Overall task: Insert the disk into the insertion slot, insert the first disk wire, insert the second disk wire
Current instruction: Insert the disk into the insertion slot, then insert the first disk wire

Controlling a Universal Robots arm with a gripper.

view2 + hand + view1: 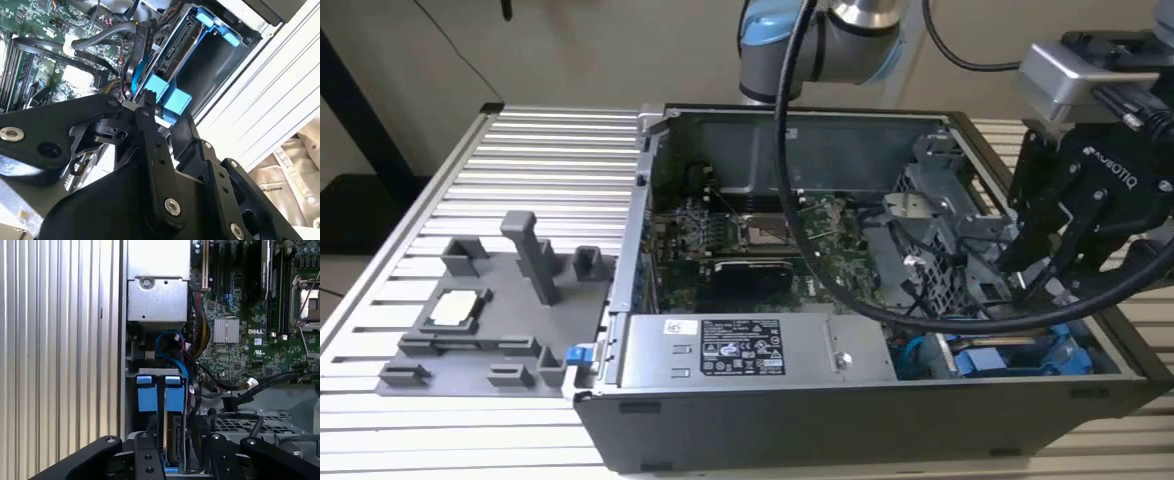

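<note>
1. Exterior view: slatted metal table [520, 140] carries all items.
2. Computer case [854, 425] lies open on the table, toward the exterior view's right.
3. Motherboard [761, 235] covers the case floor. A grey power-supply box [734, 350] sits against the near wall.
4. Grey fixture plate [480, 330] lies on the table at the exterior view's left, near the case.
5. Gripper [1041, 285] hangs inside the case at the exterior view's right, over the drive bay. Its jaws stand apart.
6. Insertion slot [220, 60], in the second wrist view: grey sheet-metal bay holding the disk.
7. Disk [172, 437], in the first wrist view: seated edge-on in the slot, with blue carrier tabs [147, 395] facing the gripper. Its end lies between the two fingers [145, 460]. Contact with the pads cannot be confirmed.
8. Blue cable [167, 337] loops just beside the slot. Its ends are hidden.
</note>
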